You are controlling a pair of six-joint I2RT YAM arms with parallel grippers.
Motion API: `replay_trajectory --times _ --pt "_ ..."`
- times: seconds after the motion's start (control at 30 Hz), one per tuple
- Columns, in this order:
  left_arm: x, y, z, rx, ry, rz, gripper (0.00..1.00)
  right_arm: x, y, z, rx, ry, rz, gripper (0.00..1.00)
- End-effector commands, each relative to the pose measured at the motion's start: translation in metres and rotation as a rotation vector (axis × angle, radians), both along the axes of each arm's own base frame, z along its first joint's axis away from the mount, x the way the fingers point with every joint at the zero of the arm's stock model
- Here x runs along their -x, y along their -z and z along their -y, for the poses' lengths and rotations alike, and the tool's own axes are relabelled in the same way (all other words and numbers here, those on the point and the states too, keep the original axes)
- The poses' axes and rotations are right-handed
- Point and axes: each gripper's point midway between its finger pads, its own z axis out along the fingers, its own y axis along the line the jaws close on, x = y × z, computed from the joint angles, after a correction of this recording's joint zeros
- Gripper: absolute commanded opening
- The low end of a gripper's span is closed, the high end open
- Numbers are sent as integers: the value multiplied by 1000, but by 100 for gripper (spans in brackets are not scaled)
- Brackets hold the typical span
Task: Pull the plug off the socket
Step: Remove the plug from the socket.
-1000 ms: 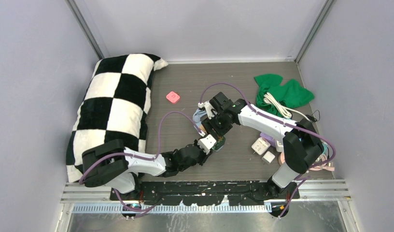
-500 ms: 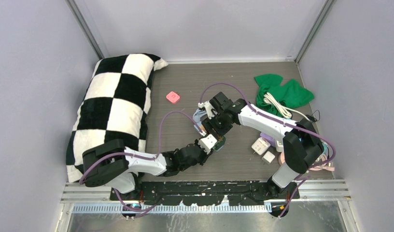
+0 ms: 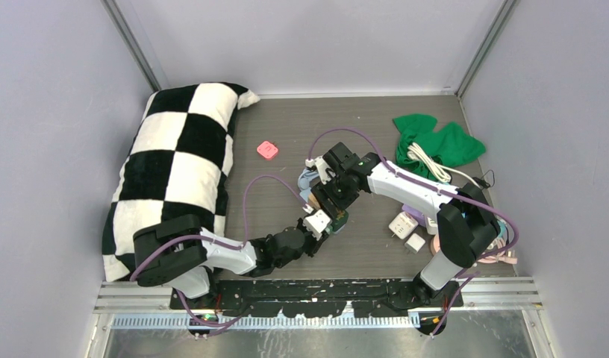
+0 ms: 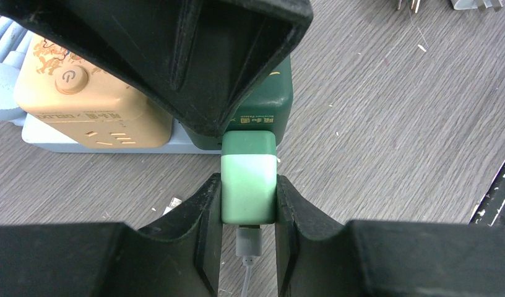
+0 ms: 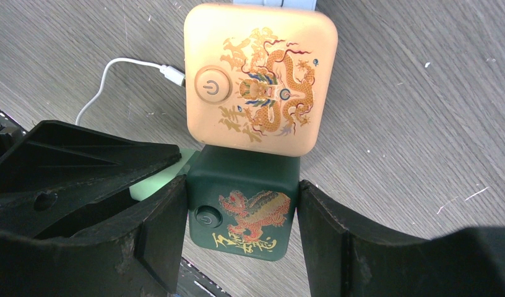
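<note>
Plug (image 4: 249,167) sits pinched in our left gripper (image 4: 248,199), nearly closed. Our right gripper (image 5: 241,223), half open, clasps the socket (image 5: 250,179).

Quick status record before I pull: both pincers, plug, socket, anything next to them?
left pincer: shut on green plug, one finger on each side
right pincer: shut on dark green socket cube
plug state: seated against the socket cube, no gap visible
cable: leaves the plug's rear end
neighbour: orange socket cube, touching the green one
task: plug not yet out
</note>
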Motion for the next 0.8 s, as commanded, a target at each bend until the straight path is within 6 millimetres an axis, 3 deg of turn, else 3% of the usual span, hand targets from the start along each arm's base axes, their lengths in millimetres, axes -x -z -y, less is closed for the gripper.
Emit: replay_trajectory --times 0.0,0.1,0.2,0.3,0.53,0.63,0.77 --pt "6 10 -6 -117 43 -28 0 -11 15 19 102 2 39 16" --pt "4 -17 3 -83 60 -4 0 -11 16 19 105 2 35 16" --pt "4 -29 3 -42 54 13 0 -11 17 19 106 1 33 16" --pt "5 -15 -4 -46 39 -3 0 -11 17 19 107 2 32 15" --pt "13 38 -17 -117 27 -68 0 -11 18 20 112 1 33 15" --pt "12 28 -10 -106 49 -58 0 -11 18 20 113 1 36 15" --pt "8 -4 -1 -112 68 -24 0 -11 19 21 115 0 35 15"
